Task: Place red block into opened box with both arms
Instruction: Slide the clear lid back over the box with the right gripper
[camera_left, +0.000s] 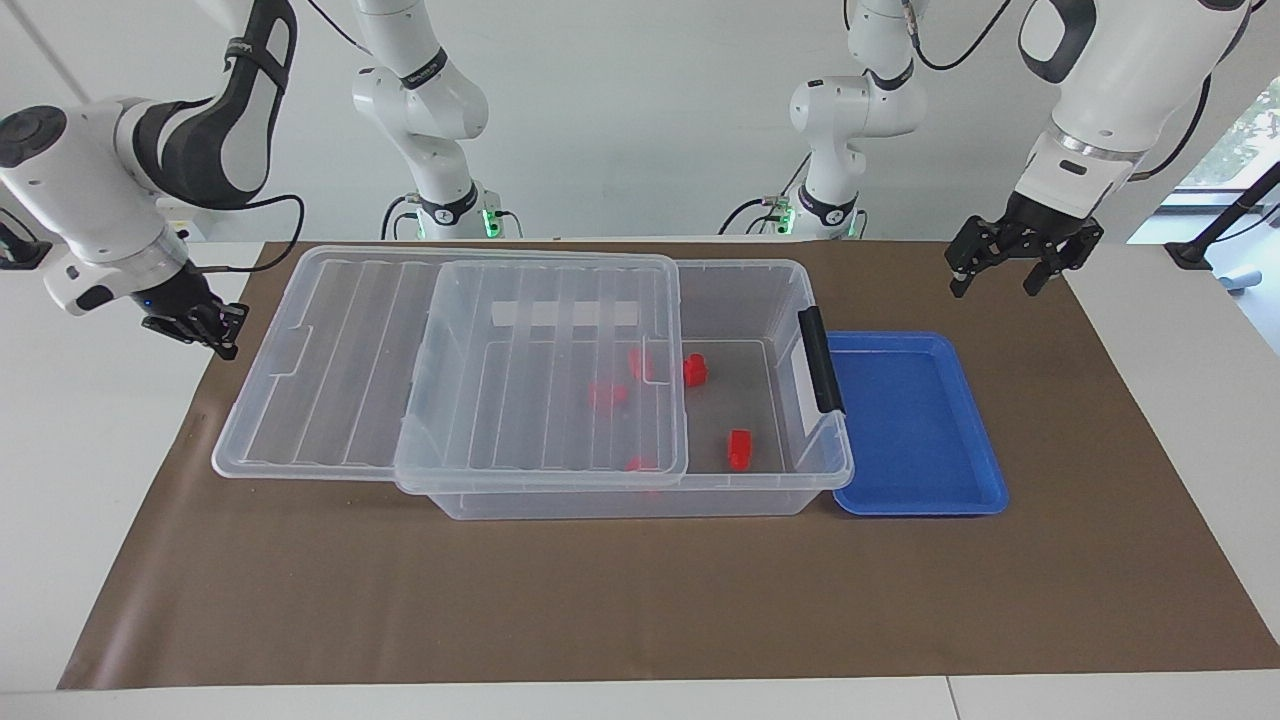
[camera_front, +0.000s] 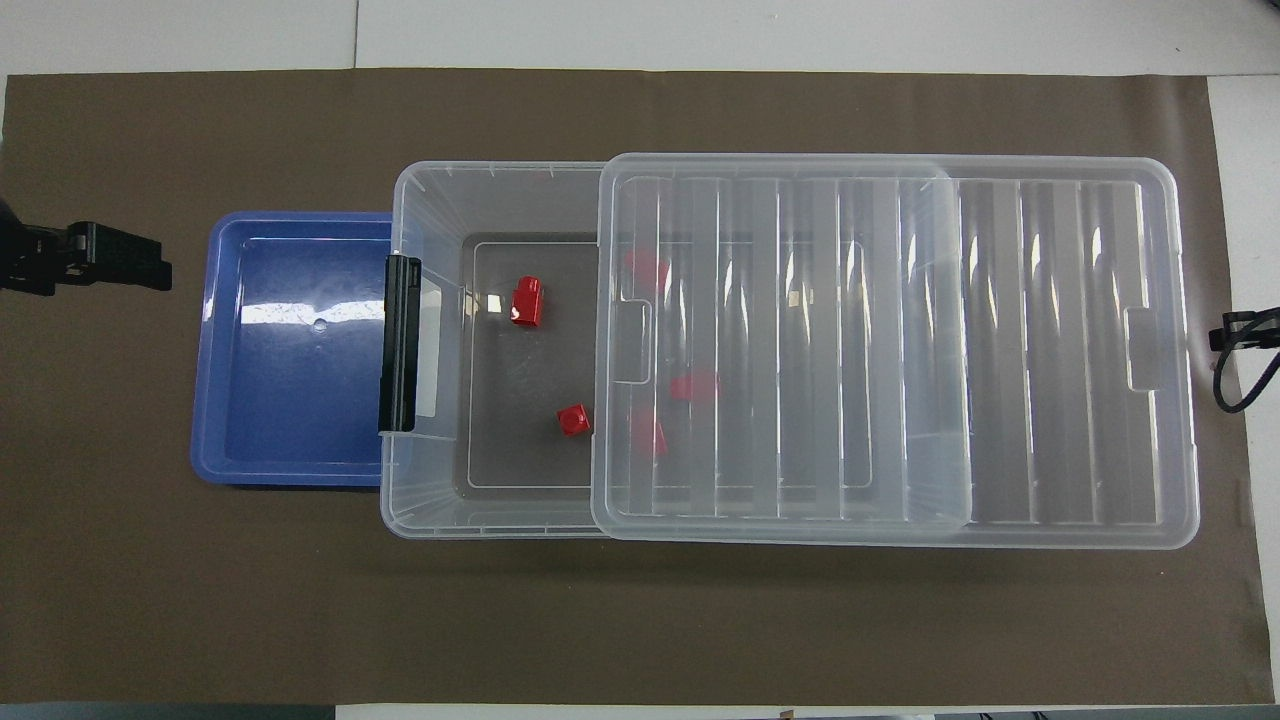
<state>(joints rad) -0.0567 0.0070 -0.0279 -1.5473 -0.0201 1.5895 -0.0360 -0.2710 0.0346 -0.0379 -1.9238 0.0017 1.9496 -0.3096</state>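
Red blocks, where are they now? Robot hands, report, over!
Left gripper open, up over the mat. Right gripper shut, empty, beside the lid. Red blocks inside the box. Lid half slid off; nothing blocking.
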